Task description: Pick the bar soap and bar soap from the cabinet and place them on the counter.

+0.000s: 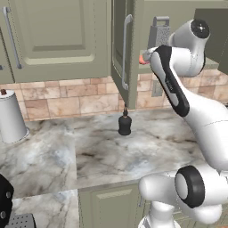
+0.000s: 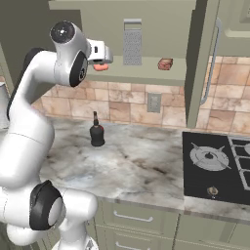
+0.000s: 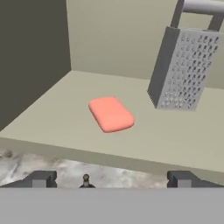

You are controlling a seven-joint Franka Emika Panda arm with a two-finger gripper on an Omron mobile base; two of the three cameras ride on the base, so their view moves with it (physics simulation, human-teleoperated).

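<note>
1. Broadly, the grey-beige marble-pattern counter with brown veins (image 1: 102, 151) runs across both base views; a bare stretch lies at 6 o'clock in the right base view (image 2: 141, 166).
2. Grey-green wall cabinet with raised-panel doors (image 1: 53, 40) hangs above it. One door stands open, edge-on at 12 o'clock in the left base view, with its long steel bar handle (image 1: 126, 51) facing out. The plain inner shelf (image 3: 175, 140) is exposed.
3. Black stove top with burner grates (image 2: 217, 166) sits at 4 o'clock in the right base view, set into the counter.
4. White cylindrical canister with a dark red knob (image 1: 11, 116) stands at 9 o'clock in the left base view, on the counter.
5. Steel box grater with a loop handle (image 3: 183, 70) stands upright on the shelf, at 2 o'clock in the hand view; also seen at 12 o'clock in the right base view (image 2: 132, 46).
6. Small black bottle with a thin neck (image 1: 124, 124) stands upright on the counter, below the open door's lower edge.
7. Two-finger gripper (image 3: 109, 178) is raised in front of the shelf; its dark finger tips (image 3: 40, 178) sit wide apart with nothing between them, jaws released.
8. Flat rounded salmon-orange bar soap (image 3: 110, 113) lies on the shelf, at 8 o'clock from the grater and apart from it, ahead of the gripper and not touched.
9. Dark red-brown bar soap with tan ends (image 2: 165, 64) lies on the same shelf, at 3 o'clock from the grater, well apart from the orange bar.
</note>
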